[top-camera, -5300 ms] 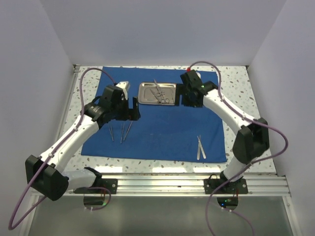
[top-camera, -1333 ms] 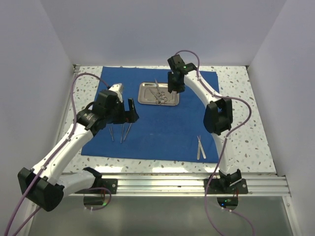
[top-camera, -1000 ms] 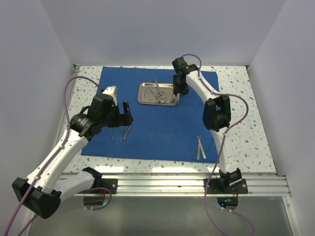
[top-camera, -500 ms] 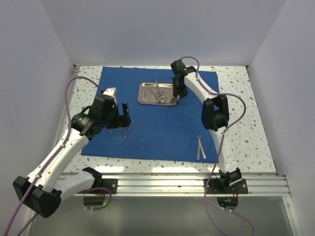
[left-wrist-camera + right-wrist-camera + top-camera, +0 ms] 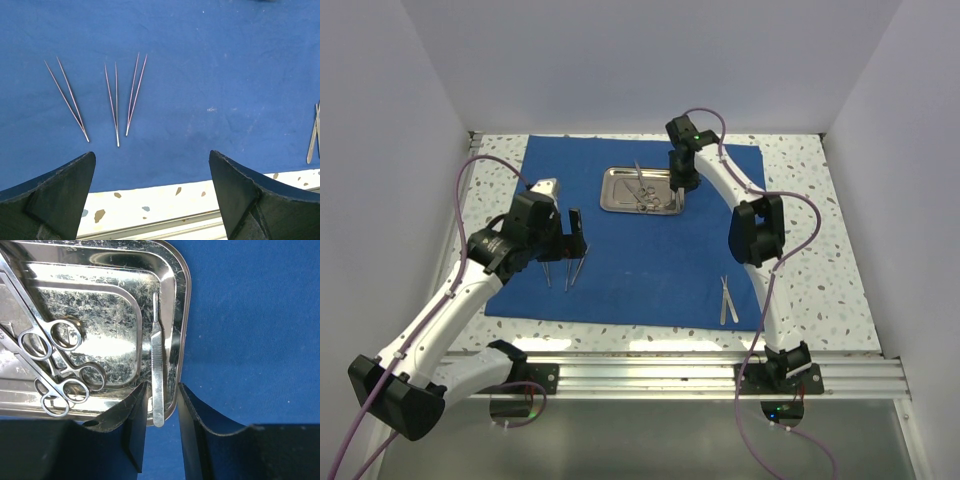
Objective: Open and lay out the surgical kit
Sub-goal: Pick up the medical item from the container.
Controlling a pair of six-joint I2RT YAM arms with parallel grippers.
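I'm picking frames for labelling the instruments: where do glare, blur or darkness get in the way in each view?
Right wrist: steel tray is mottled with glare, though the slim instrument at its edge reads sharp; right end effector is near-black, without detail. Left wrist: even light, three tweezers crisp on blue cloth. Top external: instruments tiny, tray a bright patch.

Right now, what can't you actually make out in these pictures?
- Top view: what lies in the tray is too small to tell apart; the right gripper covers its right end.
- Top view: the left gripper hides the upper ends of the tweezers beneath it.
- Right wrist view: the ring-handled tools run off the left edge, tips unseen.
- Left wrist view: a separate pair of tweezers is cut off by the right edge.
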